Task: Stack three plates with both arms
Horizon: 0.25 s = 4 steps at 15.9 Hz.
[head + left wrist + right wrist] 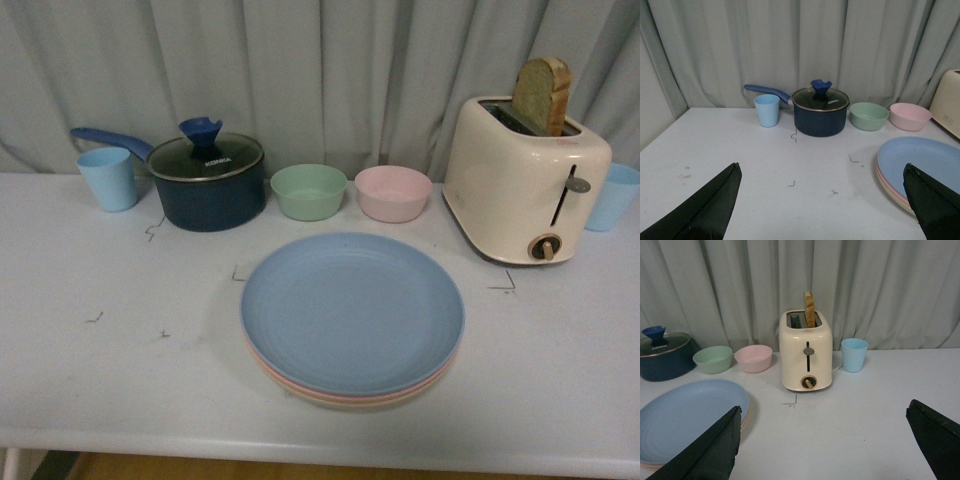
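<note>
The three plates lie in one stack at the table's middle front. The blue plate [350, 310] is on top, with the pink plate's rim [300, 386] and the beige plate's rim [345, 402] showing under it. The stack also shows in the left wrist view [920, 162] and the right wrist view [685, 417]. Neither arm shows in the front view. My left gripper [822, 172] is open and empty over bare table left of the stack. My right gripper [822, 412] is open and empty over bare table right of the stack.
Behind the stack stand a green bowl [308, 191] and a pink bowl [393, 192]. A dark blue lidded pot [205, 183] and a light blue cup [107, 178] are back left. A cream toaster [525, 180] holding bread and another blue cup [610, 196] are back right.
</note>
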Tool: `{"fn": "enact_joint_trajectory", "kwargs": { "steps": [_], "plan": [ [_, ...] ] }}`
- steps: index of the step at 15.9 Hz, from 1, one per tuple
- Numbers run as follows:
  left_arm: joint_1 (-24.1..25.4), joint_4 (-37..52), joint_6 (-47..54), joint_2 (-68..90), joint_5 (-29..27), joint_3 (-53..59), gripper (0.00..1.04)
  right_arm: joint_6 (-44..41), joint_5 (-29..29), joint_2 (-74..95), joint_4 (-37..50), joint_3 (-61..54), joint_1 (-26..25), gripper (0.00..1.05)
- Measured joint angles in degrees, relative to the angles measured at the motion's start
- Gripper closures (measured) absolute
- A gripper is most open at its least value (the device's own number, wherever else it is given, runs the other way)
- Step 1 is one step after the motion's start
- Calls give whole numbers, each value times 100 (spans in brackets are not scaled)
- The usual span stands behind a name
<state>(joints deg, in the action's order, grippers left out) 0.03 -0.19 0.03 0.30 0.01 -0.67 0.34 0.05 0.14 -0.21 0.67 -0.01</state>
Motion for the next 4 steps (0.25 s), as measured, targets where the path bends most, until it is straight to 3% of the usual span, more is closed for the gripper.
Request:
{"fn": "enact_joint_trajectory", "kwargs": {
  "steps": [1, 4],
  "plan": [
    [0, 0, 0, 0, -2, 0, 7, 0, 0, 0, 0, 0, 0, 5],
    [0, 0, 0, 0, -2, 0, 7, 0, 0, 0, 0, 0, 0, 6]
  ]
}}
